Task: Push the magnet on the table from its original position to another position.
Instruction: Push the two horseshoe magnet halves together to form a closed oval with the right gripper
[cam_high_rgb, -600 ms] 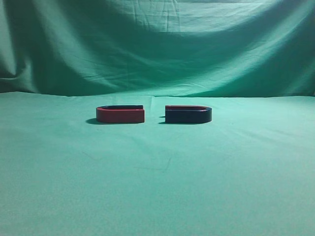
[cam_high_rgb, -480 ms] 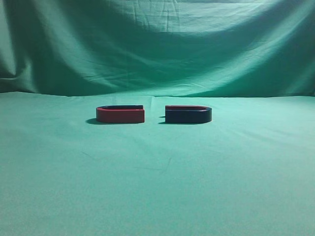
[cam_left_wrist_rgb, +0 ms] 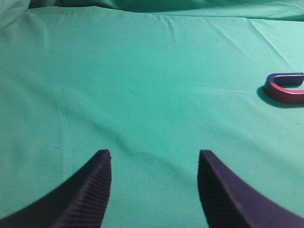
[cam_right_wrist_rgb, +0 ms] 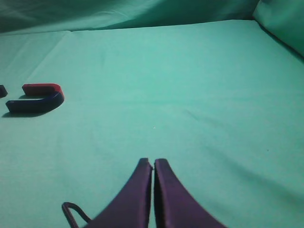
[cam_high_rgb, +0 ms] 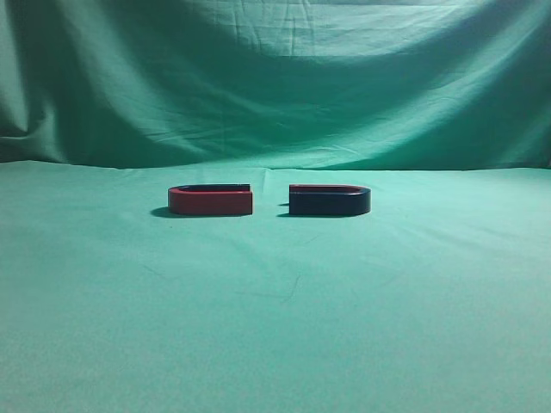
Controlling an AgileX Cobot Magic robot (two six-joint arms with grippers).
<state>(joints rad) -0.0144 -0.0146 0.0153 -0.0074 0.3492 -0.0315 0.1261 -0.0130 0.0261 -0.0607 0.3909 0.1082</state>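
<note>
Magnets are what we see first in the exterior view: the magnet (cam_high_rgb: 330, 201) with the dark side lies right of centre on the green surface (cam_high_rgb: 275, 327), and the red-sided magnet (cam_high_rgb: 211, 200) lies just beside it on the left, with a small gap between their open ends. No arm and no hand appear in this view, so we judge that the push is not yet begun and the task is at its very start. In the left wrist view, the left hand (cam_left_wrist_rgb: 154, 183) hangs low over bare cloth with its two dark ribbed fingers (cam_left_wrist_rgb: 90, 194) wide apart and nothing between them; only the red-sided magnet shows, at the right edge, well apart from this hand. In the right wrist view, the right hand (cam_right_wrist_rgb: 153, 178) has its fingers pressed together, holding nothing, and points forward over the surface; the magnet lies at the far left, well apart from the tips, with its curved end toward the right. We think the right hand is better placed for the push. The next move calls for carrying the closed tips across to the magnet, lowering them near the cloth, and pressing on a flat side, so that it slides and does not turn or jump to its neighbour.
</note>
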